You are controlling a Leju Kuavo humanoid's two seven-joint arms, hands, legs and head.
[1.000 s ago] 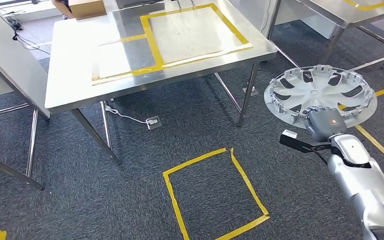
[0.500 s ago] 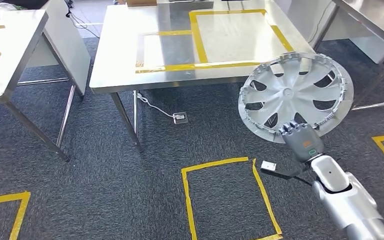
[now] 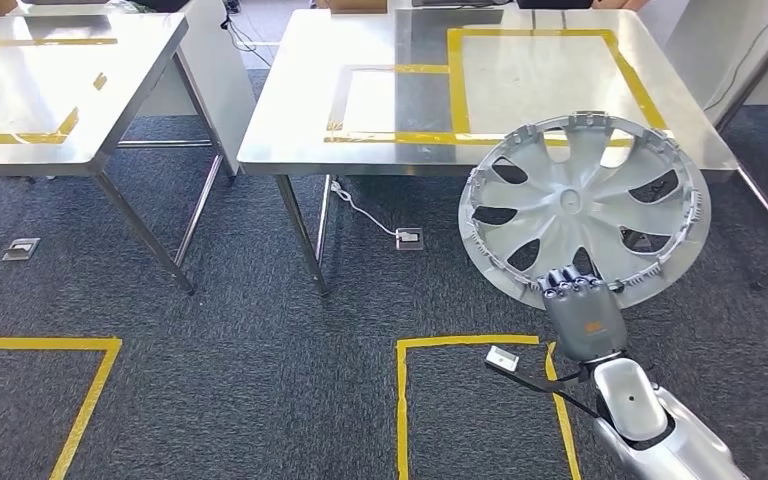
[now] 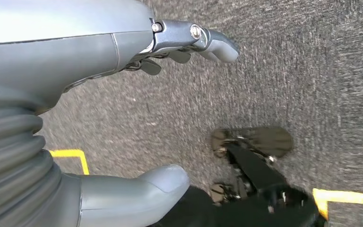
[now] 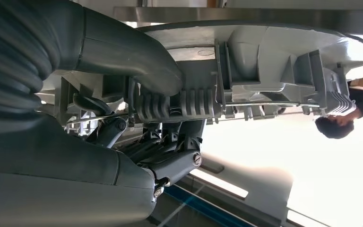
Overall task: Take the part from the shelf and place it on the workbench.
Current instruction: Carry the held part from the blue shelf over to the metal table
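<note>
Hubcap (image 3: 582,205) sits in the right hand (image 3: 582,312), held up closer to flat than upright above the carpet, its ribbed back toward the head camera and its far rim overlapping the near edge of the counter (image 3: 400,100) beyond the fingers. The right hand grips it at the rim nearest the wrist, fingers (image 3: 570,285) over the ribbed back and thumb (image 5: 137,56) pressed on the front face. It looks like thin moulded plastic: light and fairly stiff, but broad, so it probably levers hard against a single-edge grip and may flex or swing. The smooth face seems slippery; the ribs and clips on the back (image 5: 246,80) offer surer purchase, though the clips look breakable. The left hand (image 4: 123,94) hangs over the carpet, fingers apart and holding nothing.
</note>
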